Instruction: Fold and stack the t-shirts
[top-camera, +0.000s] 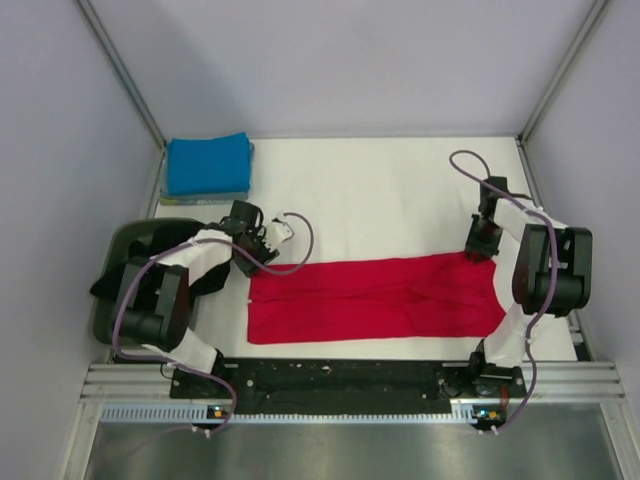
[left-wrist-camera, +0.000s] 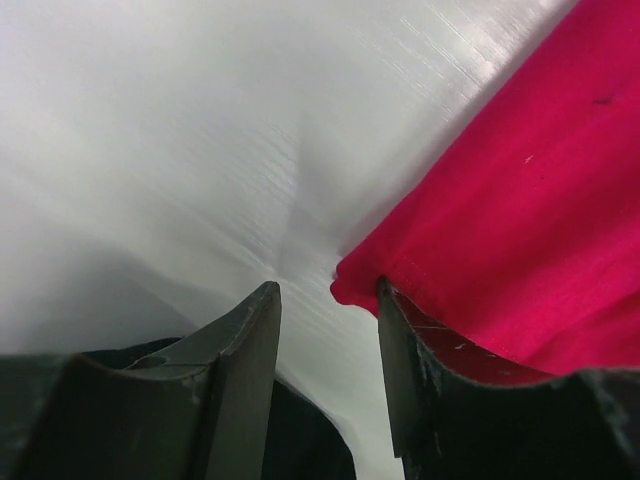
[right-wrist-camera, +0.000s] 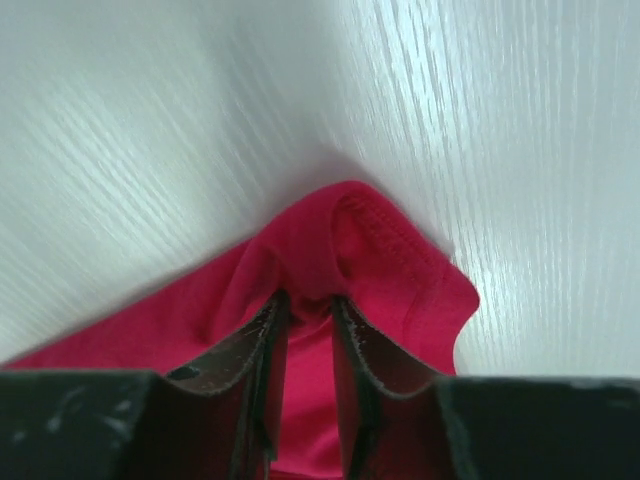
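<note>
The left gripper (top-camera: 264, 260) hangs low at the left of the top view, at the upper left corner of the red t-shirt (top-camera: 375, 300). Its own camera shows the left gripper (left-wrist-camera: 328, 290) with the jaws spread and nothing between them but the white table (left-wrist-camera: 200, 150) and a tip of red cloth. The corner of the red t-shirt (left-wrist-camera: 520, 200) reaches just past the tip of the finger on the right of the frame, into the gap, but this gripper holds nothing.

At the far left edge of the top view, beside that arm, sits a dark tub (top-camera: 118, 245) with black cloth (top-camera: 104, 285) spilling over its rim. In the upper left, a folded blue t-shirt (top-camera: 208, 165) rests on the table (top-camera: 380, 190), well apart from the red one.

The red t-shirt stretches as a long folded band across the lower middle of the frame, from under the left gripper to under the right one, with a crease running along its length.

At the right, the right gripper (top-camera: 482, 250) points down onto the upper right corner of the band. In its wrist view the right gripper (right-wrist-camera: 308, 298) is clenched on a pinch of the red t-shirt (right-wrist-camera: 340, 235). Cloth fills the narrow gap between the fingers (right-wrist-camera: 250, 365), and the hemmed corner bunches up just beyond the tips.
</note>
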